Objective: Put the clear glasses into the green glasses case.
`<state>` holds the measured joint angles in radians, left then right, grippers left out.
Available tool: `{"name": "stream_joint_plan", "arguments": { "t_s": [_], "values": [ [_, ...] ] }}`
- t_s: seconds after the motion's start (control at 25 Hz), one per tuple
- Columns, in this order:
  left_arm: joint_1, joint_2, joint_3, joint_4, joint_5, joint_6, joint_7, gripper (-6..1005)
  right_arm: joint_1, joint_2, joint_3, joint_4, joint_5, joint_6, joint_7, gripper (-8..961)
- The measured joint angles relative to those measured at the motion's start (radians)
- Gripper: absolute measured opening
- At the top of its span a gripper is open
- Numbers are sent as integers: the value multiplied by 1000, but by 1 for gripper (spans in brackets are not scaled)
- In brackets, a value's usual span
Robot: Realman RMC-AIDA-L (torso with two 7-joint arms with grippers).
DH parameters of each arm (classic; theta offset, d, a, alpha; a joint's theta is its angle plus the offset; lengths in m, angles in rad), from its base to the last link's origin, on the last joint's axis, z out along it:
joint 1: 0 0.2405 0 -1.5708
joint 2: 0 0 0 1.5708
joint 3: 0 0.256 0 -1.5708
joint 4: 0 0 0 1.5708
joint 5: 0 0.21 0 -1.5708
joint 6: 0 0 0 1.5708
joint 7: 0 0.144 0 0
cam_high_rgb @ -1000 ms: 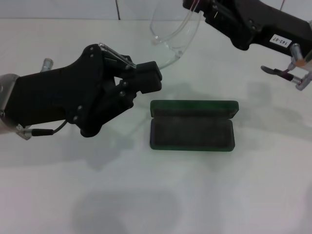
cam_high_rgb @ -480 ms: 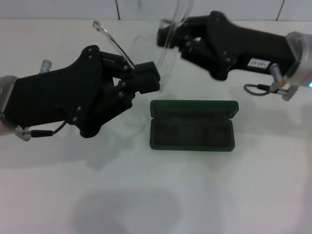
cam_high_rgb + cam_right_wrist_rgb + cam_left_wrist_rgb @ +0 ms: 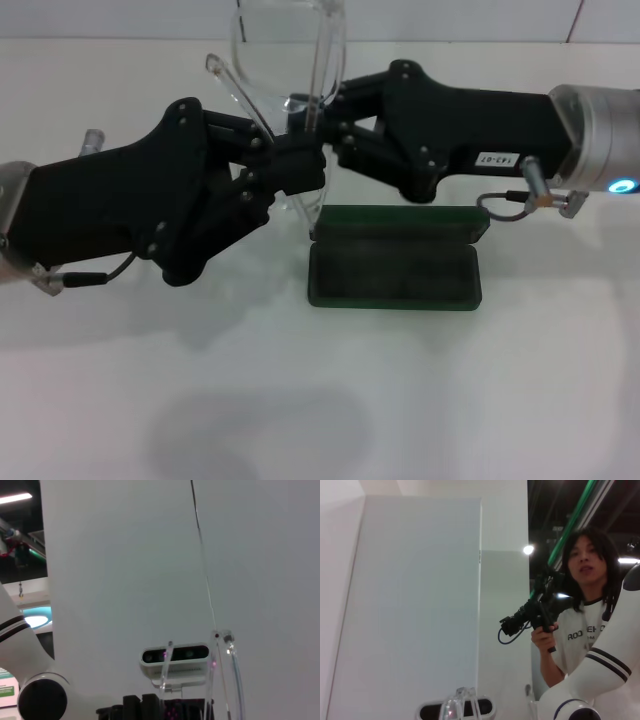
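Note:
The clear glasses point(image 3: 285, 55) are held in the air between both grippers, the clear arms pointing up. My left gripper point(image 3: 303, 166) reaches in from the left and is shut on one clear arm. My right gripper point(image 3: 330, 148) comes from the right and is shut on the frame at the other arm. The two grippers almost touch. Just below them the green glasses case point(image 3: 395, 272) lies open on the table, its lid point(image 3: 400, 221) folded back and its dark interior empty. The glasses' clear arms point(image 3: 233, 675) also show in the right wrist view.
A white table point(image 3: 480, 400) spreads around the case. A tiled wall edge point(image 3: 120, 18) runs along the back. In the left wrist view a person with a camera point(image 3: 580, 625) stands beyond the robot.
My right gripper has swung left and down with the glasses, turning them, until it meets my left gripper. The left arm and the case stayed in place.

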<state>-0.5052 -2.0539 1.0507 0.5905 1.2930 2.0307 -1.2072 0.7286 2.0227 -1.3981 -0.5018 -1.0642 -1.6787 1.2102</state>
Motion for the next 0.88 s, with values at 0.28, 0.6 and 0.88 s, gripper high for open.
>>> {"name": "stream_joint_plan", "arguments": {
  "t_s": [0.28, 0.6, 0.88],
  "values": [
    [10, 0, -2, 0, 0, 0, 0, 72, -24, -4, 45, -4, 4, 1, 0, 87],
    [7, 0, -3, 0, 0, 0, 1, 71, -15, 0, 35, -4, -18, 5, 0, 85],
    [11, 4, -3, -7, -25, -1, 11, 71, -1, 1, -4, -4, -36, 30, 0, 87]
  ]
}}
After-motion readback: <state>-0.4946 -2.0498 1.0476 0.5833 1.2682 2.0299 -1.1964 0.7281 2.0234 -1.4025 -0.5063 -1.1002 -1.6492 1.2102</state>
